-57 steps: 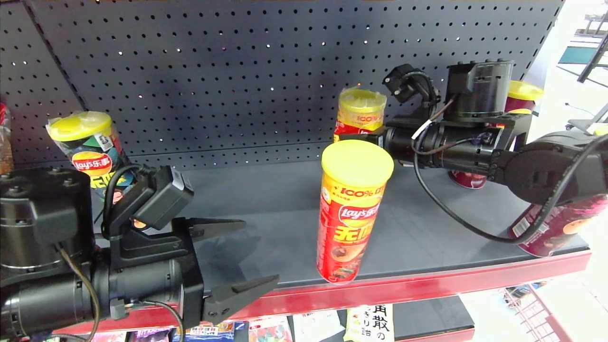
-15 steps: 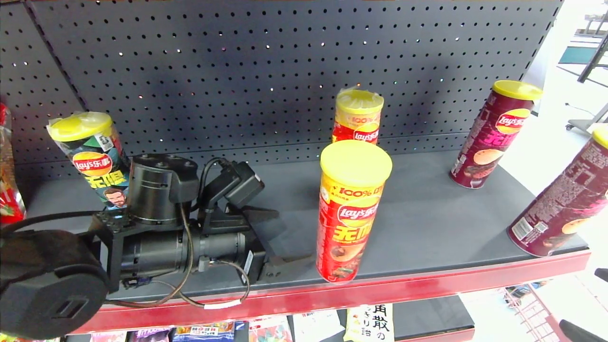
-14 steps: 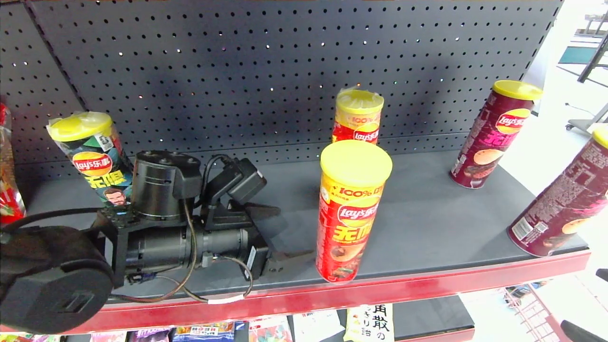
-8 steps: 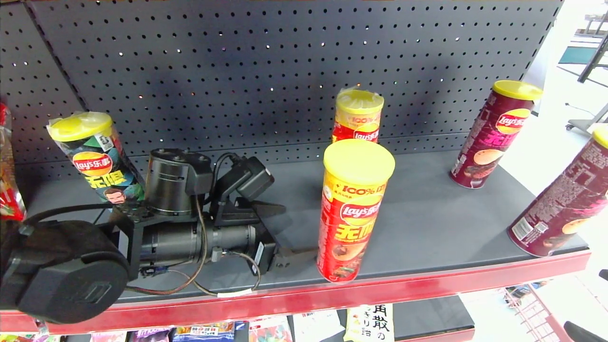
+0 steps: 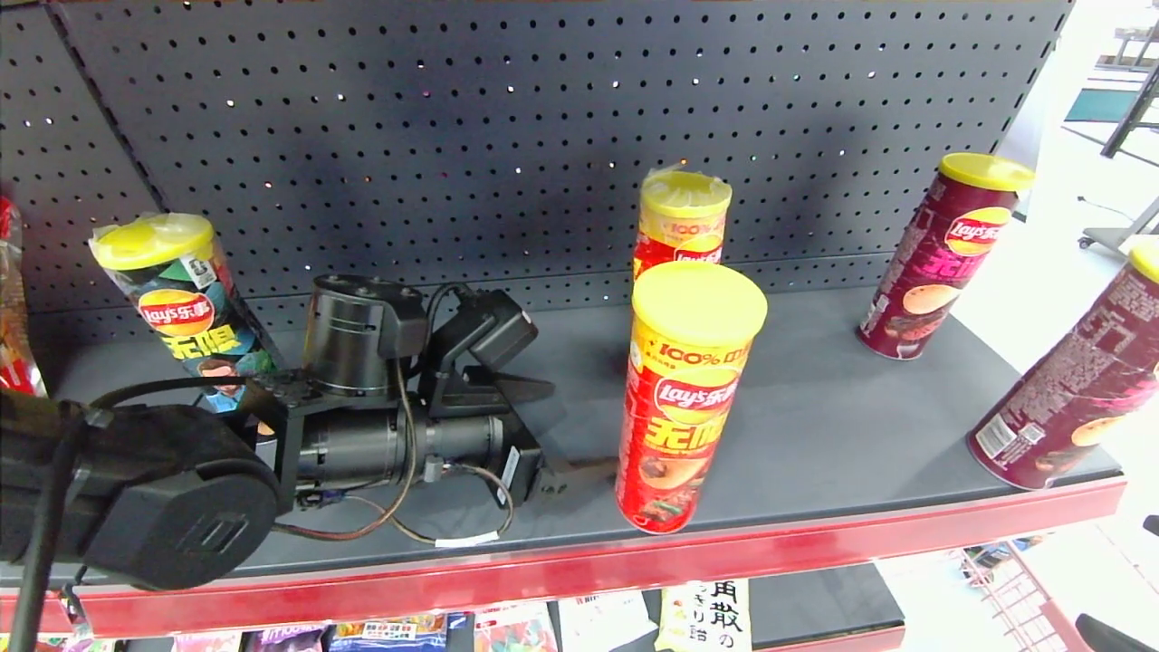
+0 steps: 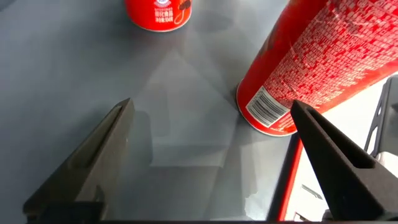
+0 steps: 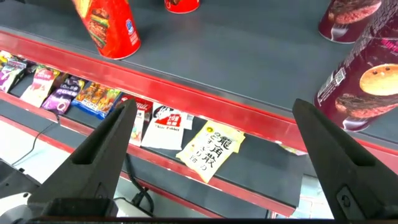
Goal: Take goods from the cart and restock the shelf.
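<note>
A red can with a yellow lid (image 5: pixel 681 407) stands near the front edge of the dark shelf (image 5: pixel 815 426). My left gripper (image 5: pixel 566 433) lies low on the shelf just left of it, open. Its front finger (image 5: pixel 579 471) reaches the can's base. In the left wrist view the red can (image 6: pixel 311 62) leans beside one finger (image 6: pixel 329 155), off the middle of the open left gripper (image 6: pixel 211 106). A second red can (image 5: pixel 681 222) stands at the back. My right gripper (image 7: pixel 214 106) is open, in front of the shelf's red edge (image 7: pixel 205 93).
Two maroon cans (image 5: pixel 942 254) (image 5: pixel 1068 398) stand at the shelf's right end. A dark printed can (image 5: pixel 181 299) is at the back left behind my left arm. Snack packets (image 7: pixel 211 149) lie on the lower shelf. Pegboard backs the shelf.
My left arm has slid right along the shelf to the front red can, which has shifted slightly right. The right arm, earlier at the back red can, has withdrawn from the shelf.
</note>
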